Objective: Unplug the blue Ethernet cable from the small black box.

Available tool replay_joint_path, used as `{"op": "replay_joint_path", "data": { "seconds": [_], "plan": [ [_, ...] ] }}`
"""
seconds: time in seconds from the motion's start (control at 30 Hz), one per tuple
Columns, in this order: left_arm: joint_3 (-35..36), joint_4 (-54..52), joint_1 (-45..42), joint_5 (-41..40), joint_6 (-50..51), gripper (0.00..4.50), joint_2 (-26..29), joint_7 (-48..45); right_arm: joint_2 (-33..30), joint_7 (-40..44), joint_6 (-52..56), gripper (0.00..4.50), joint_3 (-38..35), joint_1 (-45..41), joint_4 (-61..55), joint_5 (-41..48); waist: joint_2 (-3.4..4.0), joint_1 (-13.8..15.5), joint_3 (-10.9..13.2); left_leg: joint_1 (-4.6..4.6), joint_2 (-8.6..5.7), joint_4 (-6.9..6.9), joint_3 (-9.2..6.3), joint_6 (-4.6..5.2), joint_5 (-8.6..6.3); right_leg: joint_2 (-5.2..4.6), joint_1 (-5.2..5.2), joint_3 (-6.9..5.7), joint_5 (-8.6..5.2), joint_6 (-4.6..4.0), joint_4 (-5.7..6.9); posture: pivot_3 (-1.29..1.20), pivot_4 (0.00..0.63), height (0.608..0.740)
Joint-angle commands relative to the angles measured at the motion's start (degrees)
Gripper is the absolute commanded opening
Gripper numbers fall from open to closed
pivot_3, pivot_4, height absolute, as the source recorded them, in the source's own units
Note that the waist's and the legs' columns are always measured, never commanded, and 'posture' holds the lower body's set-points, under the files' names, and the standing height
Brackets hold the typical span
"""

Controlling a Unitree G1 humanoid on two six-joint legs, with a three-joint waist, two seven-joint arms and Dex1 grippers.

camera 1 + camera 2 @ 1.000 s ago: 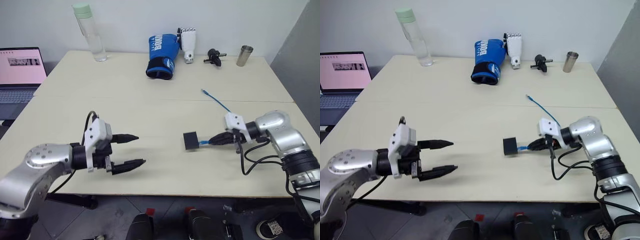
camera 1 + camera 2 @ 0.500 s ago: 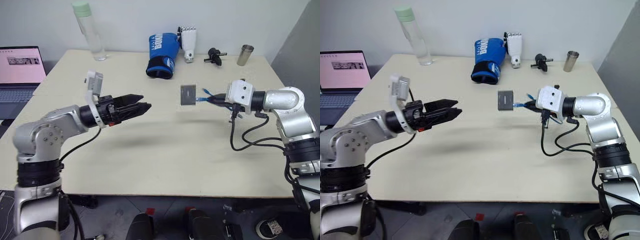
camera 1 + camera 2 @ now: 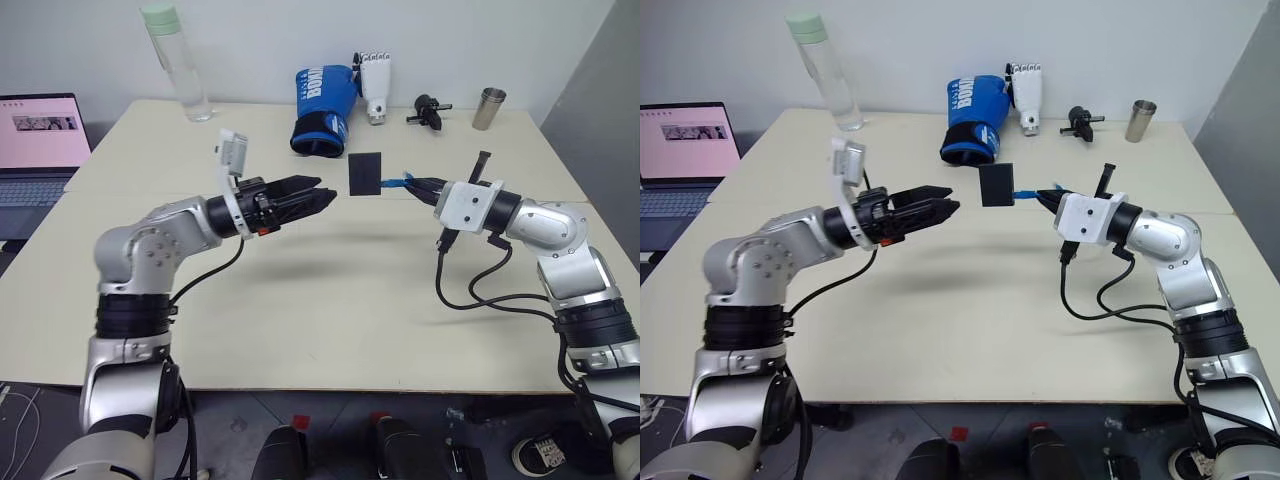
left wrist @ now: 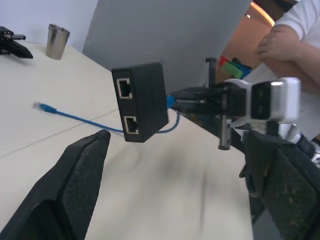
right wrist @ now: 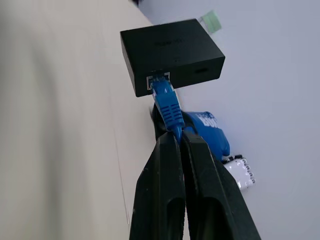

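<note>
Right pincer [image 5: 176, 145] pinching blue Ethernet cable [image 5: 167, 102] by plug boot; small black box [image 3: 366, 174] dangling, light, rigid. Left pincer [image 3: 322, 198] gaping wide; I'm aiming for box's flat faces.

Small black box [image 4: 142, 101] hangs mid-air off blue Ethernet cable [image 4: 95, 120], two ports facing camera; right gripper [image 4: 187, 98] at 3 o'clock clamps the plug end.
</note>
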Motion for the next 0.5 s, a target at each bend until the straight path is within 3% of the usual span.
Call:
{"op": "replay_joint_path", "data": {
  "seconds": [0.03,0.3,0.5],
  "plan": [
    [-0.50,2.42,-2.97,2.12,-3.36,4.50,-0.98,-2.67,-0.45,-1.49,-1.95,0.08,-1.28,-0.27,-3.50,0.12,0.00,-0.01,0.00,-0.01,0.00,0.00,0.00,0.00,0.00,0.00,0.00,0.00,0.00,0.00,-0.02,0.00,0.150,0.740],
    [-1.60,7.36,-6.91,4.99,-6.16,4.50,-4.00,-5.88,0.74,-2.15,-2.14,0.08,-0.08,0.34,-4.97,-0.06,0.00,0.00,0.00,0.00,0.00,0.00,0.00,0.11,-0.06,0.00,0.01,-0.01,0.00,0.00,-0.03,0.00,0.150,0.740],
    [-0.05,7.54,-8.41,3.52,-3.83,3.48,-3.86,-7.45,0.90,-2.42,-1.86,0.00,0.05,-0.11,-4.57,-0.17,0.00,-0.06,0.00,0.00,0.01,-0.01,0.00,0.12,-0.06,0.00,0.00,0.00,0.00,0.00,-0.02,0.00,0.150,0.740]
  ]
}}
